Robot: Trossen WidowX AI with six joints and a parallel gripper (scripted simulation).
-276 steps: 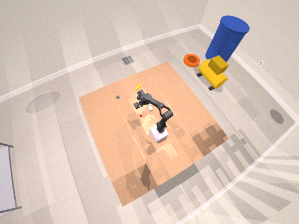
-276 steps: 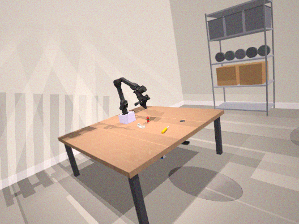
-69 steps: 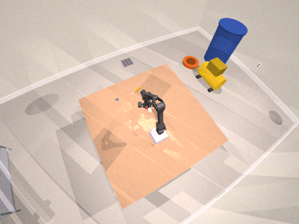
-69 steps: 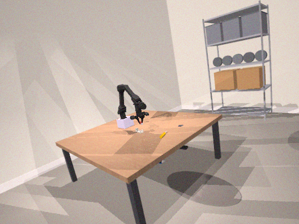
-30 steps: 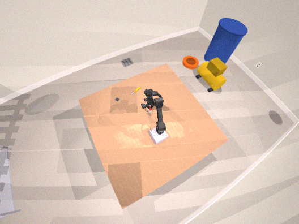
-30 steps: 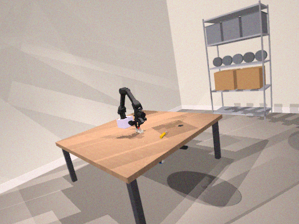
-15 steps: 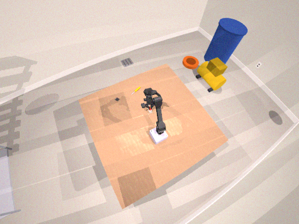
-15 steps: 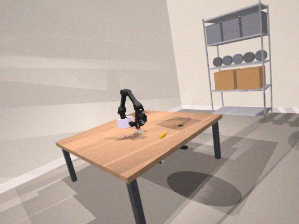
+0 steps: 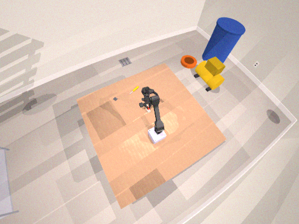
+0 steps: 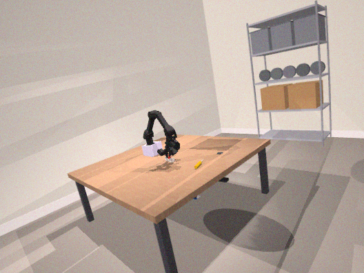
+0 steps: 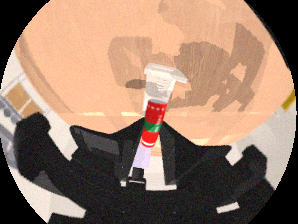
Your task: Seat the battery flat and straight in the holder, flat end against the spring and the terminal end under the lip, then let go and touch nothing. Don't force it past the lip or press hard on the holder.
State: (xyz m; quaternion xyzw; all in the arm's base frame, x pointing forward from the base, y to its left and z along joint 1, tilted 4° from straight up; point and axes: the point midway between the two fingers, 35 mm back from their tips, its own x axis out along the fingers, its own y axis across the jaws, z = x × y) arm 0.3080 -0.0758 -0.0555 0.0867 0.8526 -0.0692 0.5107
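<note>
The battery (image 11: 155, 111) (image 9: 148, 108) is red with a green band. In the wrist view it lies lengthwise between the fingertips, slightly slanted. My gripper (image 11: 152, 121) is shut on it. The white holder (image 11: 158, 89) (image 9: 149, 111) (image 10: 172, 160) is just beyond the fingertips, with a wider plate at its far end. The battery's far end overlaps the holder's near part in the wrist view; I cannot tell whether it is inside or above it. The spring and lip cannot be made out, and the battery hides part of the holder's near end.
A yellow-handled screwdriver (image 9: 136, 89) (image 10: 198, 165) and a small dark square (image 9: 115, 99) (image 10: 219, 153) lie on the wooden table (image 9: 175, 158) (image 10: 114, 186), away from the holder. The arm's white base box (image 9: 156, 137) (image 10: 150, 150) stands behind the gripper.
</note>
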